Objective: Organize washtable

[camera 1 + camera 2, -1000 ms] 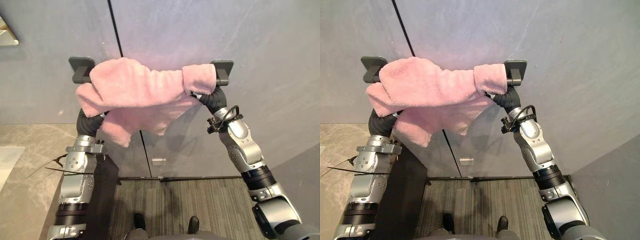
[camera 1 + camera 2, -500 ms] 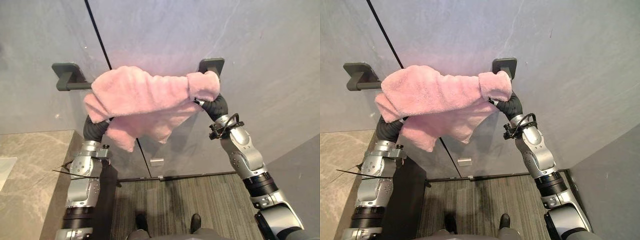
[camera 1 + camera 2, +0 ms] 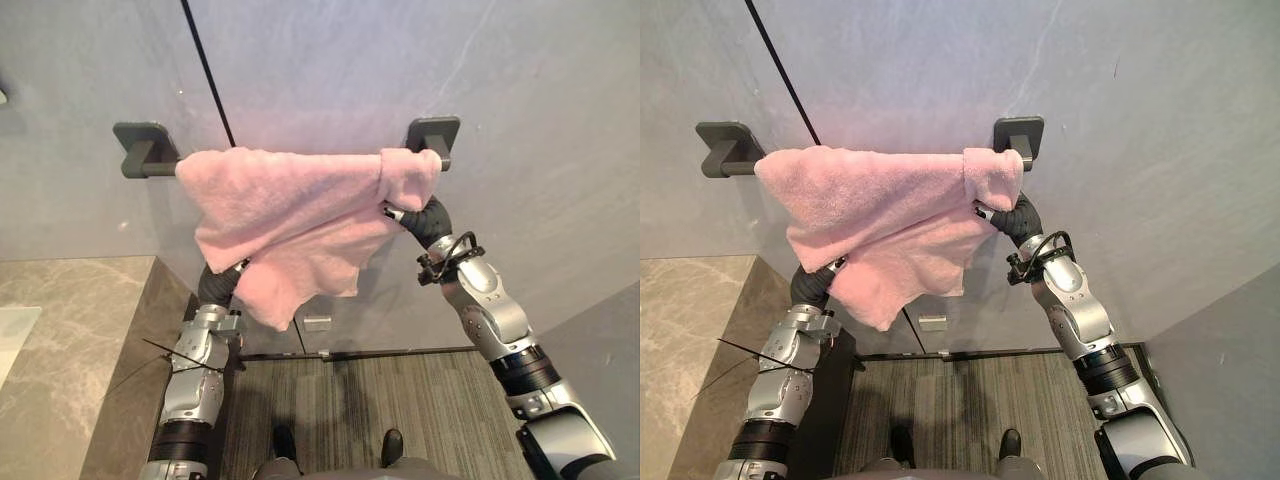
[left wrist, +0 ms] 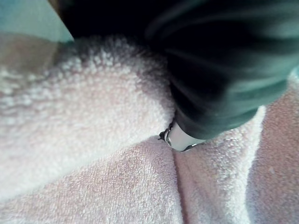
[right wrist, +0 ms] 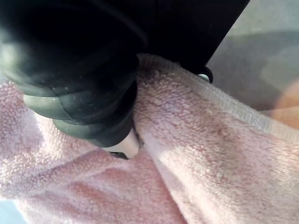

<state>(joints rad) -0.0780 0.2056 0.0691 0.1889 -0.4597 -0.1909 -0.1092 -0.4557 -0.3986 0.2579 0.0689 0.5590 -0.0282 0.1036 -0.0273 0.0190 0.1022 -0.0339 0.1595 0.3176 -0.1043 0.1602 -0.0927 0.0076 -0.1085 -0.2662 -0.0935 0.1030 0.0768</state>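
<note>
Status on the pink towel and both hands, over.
Left hand, right hand tucked under pink terry towel. Towel draped over dark wall rail, hanging uneven. No obstruction seen.

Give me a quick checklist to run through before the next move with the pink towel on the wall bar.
1. Draped: ok, the pink fluffy towel lies over the dark grey wall bar.
2. Spread evenly: not ok, its right end is bunched in a fold, one corner hangs low, and the bar's left stretch is bare.
3. Hold of the left hand: cannot tell, it is tucked under the towel.
4. Hold of the right hand: cannot tell, it is tucked behind the folded end.
</note>
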